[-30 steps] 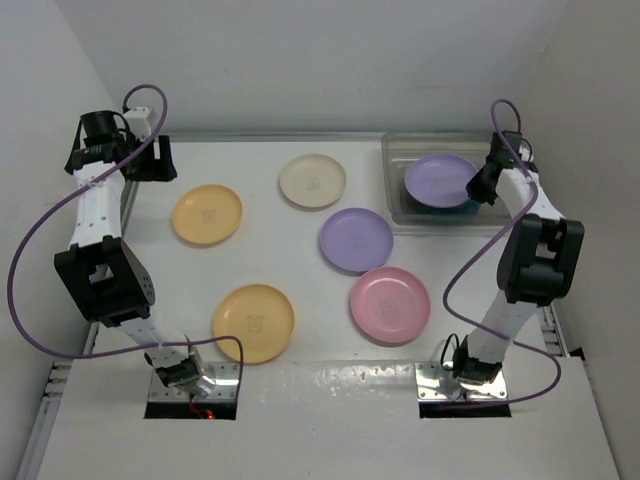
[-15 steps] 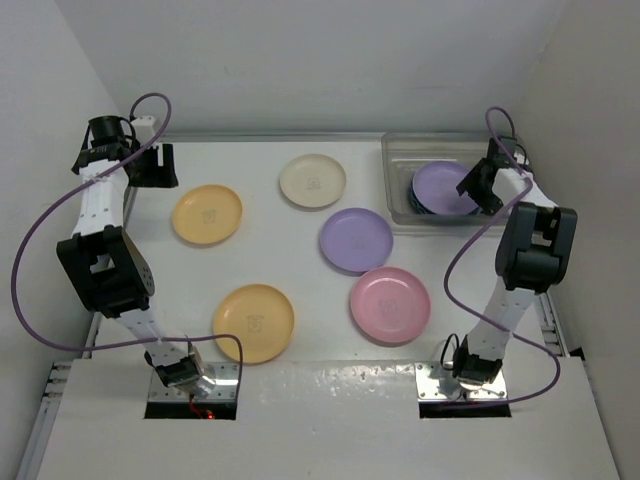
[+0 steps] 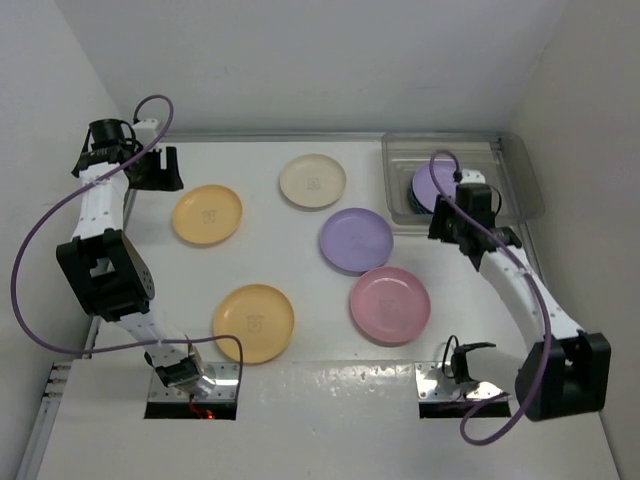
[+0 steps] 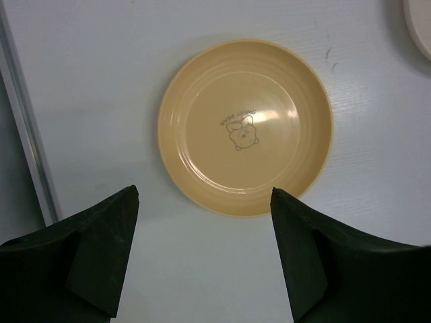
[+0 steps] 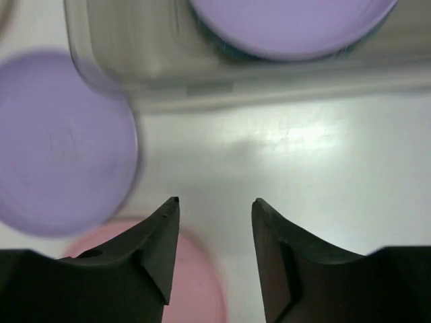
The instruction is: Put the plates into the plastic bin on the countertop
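One lavender plate is stacked in the plastic bin; five are counted on the desk. Left jaws and right jaws are spread, empty. Next, the pink plate near the right jaws should likely be pinched by its rim.

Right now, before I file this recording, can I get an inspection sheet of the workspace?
Surface: white countertop, five plates lying loose.
Job's things: plastic bin far right holds a stack topped by the binned lavender plate; loose are far yellow-orange plate, near yellow-orange plate, cream plate, loose lavender plate, pink plate.
Clutter: nothing seen.
Grippers: left gripper open, empty, facing the far yellow-orange plate; right gripper open, empty, just outside the bin.
Cables: purple cables loop off both arms.
Surroundings: white walls on three sides.
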Controlling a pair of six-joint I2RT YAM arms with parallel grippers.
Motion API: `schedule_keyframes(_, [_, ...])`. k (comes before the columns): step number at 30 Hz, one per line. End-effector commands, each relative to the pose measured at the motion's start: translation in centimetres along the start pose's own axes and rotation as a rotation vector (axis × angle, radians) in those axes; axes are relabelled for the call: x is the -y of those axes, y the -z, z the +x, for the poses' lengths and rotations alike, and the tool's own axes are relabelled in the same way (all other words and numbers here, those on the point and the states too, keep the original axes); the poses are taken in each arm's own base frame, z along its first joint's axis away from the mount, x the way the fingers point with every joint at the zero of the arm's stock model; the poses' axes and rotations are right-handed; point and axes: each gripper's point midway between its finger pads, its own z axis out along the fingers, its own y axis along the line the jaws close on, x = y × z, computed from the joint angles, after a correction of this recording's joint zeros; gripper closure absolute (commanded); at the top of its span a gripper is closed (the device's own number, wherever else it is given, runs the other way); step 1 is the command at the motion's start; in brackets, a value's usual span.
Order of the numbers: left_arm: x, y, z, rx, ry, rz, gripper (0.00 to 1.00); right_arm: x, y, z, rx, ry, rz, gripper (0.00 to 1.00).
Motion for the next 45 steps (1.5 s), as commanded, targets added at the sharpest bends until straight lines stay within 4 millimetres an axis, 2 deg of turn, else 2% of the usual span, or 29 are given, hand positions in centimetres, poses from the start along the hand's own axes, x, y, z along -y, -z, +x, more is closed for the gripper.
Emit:
schedule_keyframes(1, [1.7, 2.5, -1.5, 0.073, -0.043, 0.034, 0.19, -0.1, 0.2, 9.2, -0.249, 0.047, -0.059, 0.54])
schedule_keyframes(4, [2.5, 2.9, -1.2, 0.076, -0.061, 0.049, 0.19, 0.1, 0.7, 13.2, -0.356, 0.035, -0.052, 0.39])
schedule_keyframes(7, [2.7, 3.4, -0.9, 0.079, -0.073, 0.048, 0.19, -0.1, 0.4, 14.8, -0.393, 0.056, -0.051, 0.36])
schedule_keyframes(9, [3.0, 3.6, -0.8, 0.083, -0.073, 0.058, 0.19, 0.2, 0.1, 16.1, -0.435, 0.061, -0.039, 0.44])
schedule_keyframes(13, [3.2, 4.0, -0.8, 0.091, -0.077, 0.055, 0.19, 0.0, -0.4, 18.1, -0.477, 0.068, -0.043, 0.50])
schedule_keyframes(14, [3.3, 4.4, -1.1, 0.100, -0.090, 0.052, 0.19, 0.2, -0.2, 19.2, -0.499, 0.076, -0.047, 0.54])
schedule_keyframes(15, [3.3, 4.2, -0.7, 0.092, -0.087, 0.054, 0.19, -0.4, -0.5, 19.2, -0.481, 0.097, -0.068, 0.59])
schedule_keyframes(16, [3.3, 4.2, -0.7, 0.092, -0.087, 0.054, 0.19, -0.4, -0.4, 19.7, -0.491, 0.101, -0.071, 0.67])
schedule_keyframes(17, [3.3, 4.2, -0.7, 0.092, -0.087, 0.054, 0.19, -0.3, -0.2, 19.7, -0.504, 0.116, -0.063, 0.88])
schedule_keyframes(18, [3.3, 4.2, -0.7, 0.092, -0.087, 0.054, 0.19, -0.3, -0.2, 19.6, -0.501, 0.122, -0.048, 0.95])
schedule_keyframes(20, [3.4, 4.4, -0.6, 0.092, -0.087, 0.054, 0.19, -1.0, 0.2, 19.4, -0.497, 0.154, -0.070, 1.00])
schedule_keyframes(22, [3.4, 4.4, -0.5, 0.092, -0.087, 0.054, 0.19, -2.7, 1.1, 18.8, -0.473, 0.241, -0.174, 1.00])
schedule_keyframes(23, [3.4, 4.4, -0.5, 0.092, -0.087, 0.054, 0.19, -4.5, 2.0, 19.1, -0.489, 0.253, -0.287, 1.00])
schedule_keyframes(24, [3.2, 4.4, -0.5, 0.090, -0.095, 0.045, 0.19, -5.5, 2.3, 18.0, -0.459, 0.284, -0.327, 1.00])
schedule_keyframes(25, [3.2, 4.4, -0.5, 0.090, -0.096, 0.045, 0.19, -6.5, 3.5, 18.0, -0.450, 0.374, -0.387, 1.00])
schedule_keyframes(26, [3.1, 4.4, -0.5, 0.087, -0.095, 0.036, 0.19, -7.8, 4.0, 16.6, -0.416, 0.388, -0.435, 1.00])
schedule_keyframes(28, [2.9, 4.2, -0.7, 0.087, -0.095, 0.036, 0.19, -9.2, 5.1, 15.4, -0.377, 0.411, -0.501, 1.00])
schedule_keyframes(29, [2.9, 4.2, -0.7, 0.087, -0.095, 0.036, 0.19, -11.0, 5.9, 12.7, -0.310, 0.393, -0.560, 1.00])
schedule_keyframes(32, [2.8, 4.0, -0.8, 0.087, -0.095, 0.036, 0.19, -12.5, 5.7, 5.8, -0.118, 0.241, -0.548, 1.00])
schedule_keyframes(33, [2.7, 3.6, -0.6, 0.076, -0.091, 0.040, 0.19, -11.4, 4.3, 2.0, -0.023, 0.079, -0.476, 1.00])
schedule_keyframes(34, [2.7, 3.8, -0.9, 0.084, -0.094, 0.037, 0.19, -10.7, 3.7, 0.1, 0.014, 0.008, -0.428, 1.00])
schedule_keyframes(35, [2.6, 3.4, -0.7, 0.073, -0.080, 0.041, 0.19, -8.4, 2.6, -2.7, 0.072, -0.141, -0.323, 1.00])
schedule_keyframes(36, [2.5, 3.4, -0.6, 0.070, -0.080, 0.033, 0.19, -5.9, 0.7, -3.7, 0.070, -0.240, -0.223, 1.00])
schedule_keyframes(37, [2.4, 3.0, -0.5, 0.062, -0.077, 0.035, 0.19, -4.0, -0.2, -4.6, 0.071, -0.414, -0.154, 1.00])
schedule_keyframes(38, [2.4, 2.5, 0.2, 0.044, -0.069, 0.041, 0.19, -2.0, -1.0, -5.0, 0.087, -0.469, -0.063, 1.00])
schedule_keyframes(39, [2.6, 2.5, 0.1, 0.049, -0.085, 0.057, 0.19, -1.4, -1.1, -6.8, 0.119, -0.507, -0.047, 1.00])
schedule_keyframes(40, [2.9, 2.2, 0.6, 0.041, -0.096, 0.079, 0.19, 1.0, -3.2, -5.7, 0.069, -0.565, 0.042, 1.00])
schedule_keyframes(43, [5.6, 0.6, 3.1, -0.018, -0.213, 0.182, 0.19, 3.9, -5.6, -7.7, 0.121, -0.602, 0.136, 1.00])
schedule_keyframes(45, [6.6, -0.6, 5.1, -0.093, -0.306, 0.163, 0.19, 5.4, -6.7, -8.9, 0.145, -0.619, 0.159, 1.00])
